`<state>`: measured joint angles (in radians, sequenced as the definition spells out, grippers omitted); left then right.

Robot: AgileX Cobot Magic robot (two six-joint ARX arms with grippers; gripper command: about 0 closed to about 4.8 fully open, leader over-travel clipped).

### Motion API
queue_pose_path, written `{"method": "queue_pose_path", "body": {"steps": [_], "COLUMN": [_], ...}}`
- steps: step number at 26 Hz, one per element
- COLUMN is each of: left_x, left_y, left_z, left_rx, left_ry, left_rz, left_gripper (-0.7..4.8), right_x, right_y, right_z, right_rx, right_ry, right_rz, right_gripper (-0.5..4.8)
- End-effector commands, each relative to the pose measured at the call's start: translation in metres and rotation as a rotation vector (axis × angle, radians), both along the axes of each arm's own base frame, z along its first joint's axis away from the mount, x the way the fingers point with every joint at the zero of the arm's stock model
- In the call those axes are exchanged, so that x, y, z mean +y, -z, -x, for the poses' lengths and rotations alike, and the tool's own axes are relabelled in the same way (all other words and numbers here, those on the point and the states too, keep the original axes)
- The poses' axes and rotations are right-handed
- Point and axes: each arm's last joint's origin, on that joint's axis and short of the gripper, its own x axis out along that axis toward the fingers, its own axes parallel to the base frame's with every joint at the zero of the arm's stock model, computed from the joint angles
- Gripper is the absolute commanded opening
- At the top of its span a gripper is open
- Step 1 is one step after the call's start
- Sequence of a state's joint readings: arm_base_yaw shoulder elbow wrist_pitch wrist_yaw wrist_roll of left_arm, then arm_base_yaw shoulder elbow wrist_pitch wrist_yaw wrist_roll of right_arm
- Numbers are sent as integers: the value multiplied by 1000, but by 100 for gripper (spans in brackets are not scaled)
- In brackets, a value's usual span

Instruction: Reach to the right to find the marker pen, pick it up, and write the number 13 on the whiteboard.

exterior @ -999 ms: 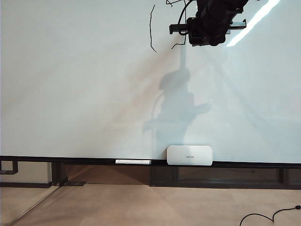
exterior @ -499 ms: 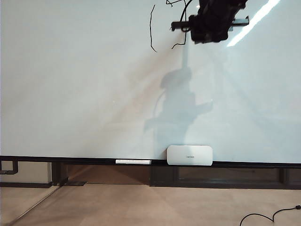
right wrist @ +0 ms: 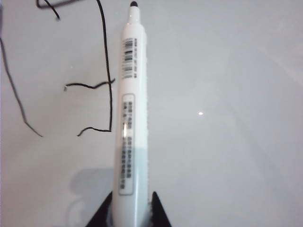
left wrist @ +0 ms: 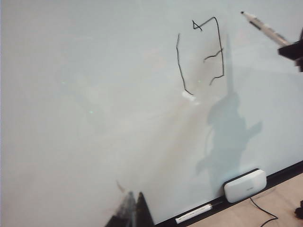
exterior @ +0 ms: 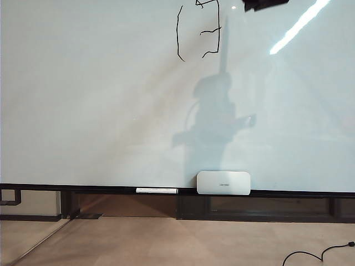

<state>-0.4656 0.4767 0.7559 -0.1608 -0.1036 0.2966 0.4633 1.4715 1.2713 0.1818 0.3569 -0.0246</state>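
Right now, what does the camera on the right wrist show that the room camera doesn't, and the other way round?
Only the right wrist view: the marker close up, clamped in the right gripper, its tip off the board. Only the room view: the white box and a spare pen on the rail, plus the floor. Both: the whiteboard and the drawn 13.

The right gripper (right wrist: 131, 213) shows as two matte black, wedge-shaped finger tips (right wrist: 100, 215) that taper to points, with plain faces bare of any marking. The left gripper (left wrist: 132, 213) shows the same dark pointed finger tips, one blurred. A blocky black piece of the right arm (exterior: 265, 4) carries flat, hard-edged surfaces.
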Motion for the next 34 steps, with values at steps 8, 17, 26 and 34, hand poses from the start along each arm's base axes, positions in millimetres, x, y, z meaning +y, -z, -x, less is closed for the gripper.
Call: {"method": "queue_pose_path", "body": {"steps": [8,17,26,34], "left_x": [14,40,59,74], "left_y": [7,9,7,18], "left_z": [22,60,95,121], "left_rx": [143,169,204,212], "left_ry": [-93,-294,-369,-414], "left_rz": [75,66,76,146], "left_gripper": [-6,-6,-6,-6], "right_x": [14,22,2,-41], "right_y": [-23,-20,-13,-7], "right_z": [51,106,176,238], "right_rx": [-13,-28,-43,-43], "right_ry": [-100,-175,-189,-110], "right_rz": [-8,-15,-26,-18], "right_gripper": [-6,-6,-6,-6]}}
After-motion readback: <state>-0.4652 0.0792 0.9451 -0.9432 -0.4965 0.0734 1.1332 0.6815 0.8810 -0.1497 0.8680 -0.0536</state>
